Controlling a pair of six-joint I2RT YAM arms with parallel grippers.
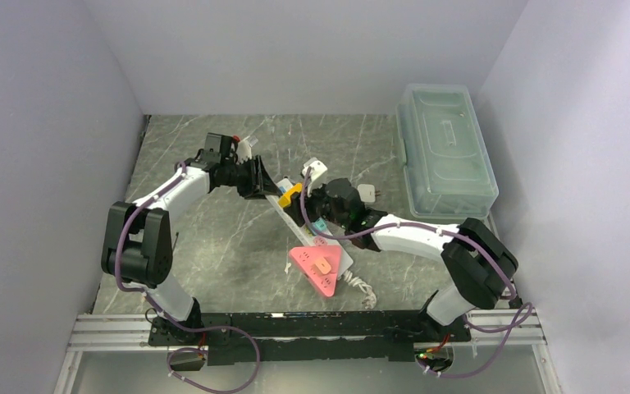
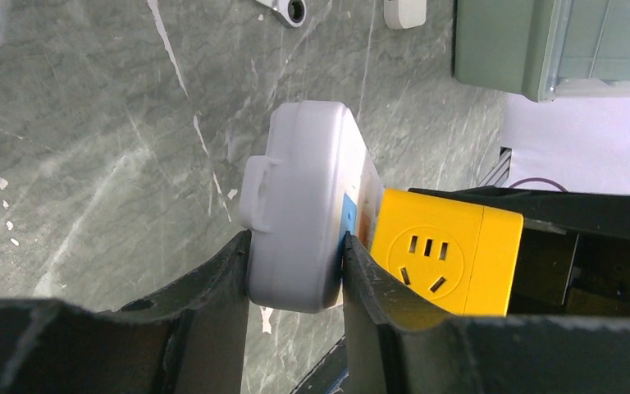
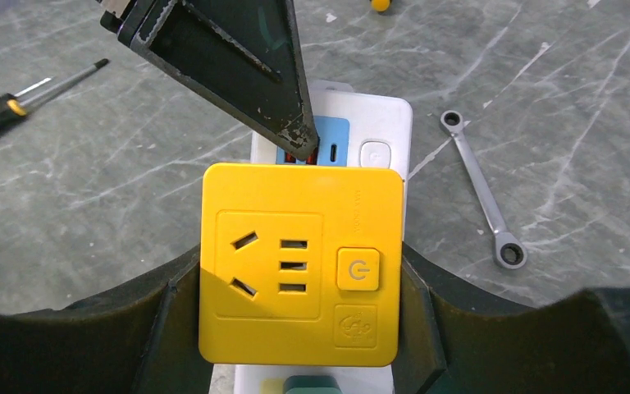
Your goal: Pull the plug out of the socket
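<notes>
Right jaws stand partly open and clamp the yellow cube plug (image 3: 299,263) by its two sides, the plug seated on the socket (image 2: 303,205), a white strip lying aslant near the middle of the worktop (image 1: 213,246). Left jaws are drawn in narrow on the strip's rounded far end, pinching it just beside the plug. Toward the near edge lies a pink triangular block (image 1: 321,264), and a clear lidded box (image 1: 447,152) sits in the far right corner.
</notes>
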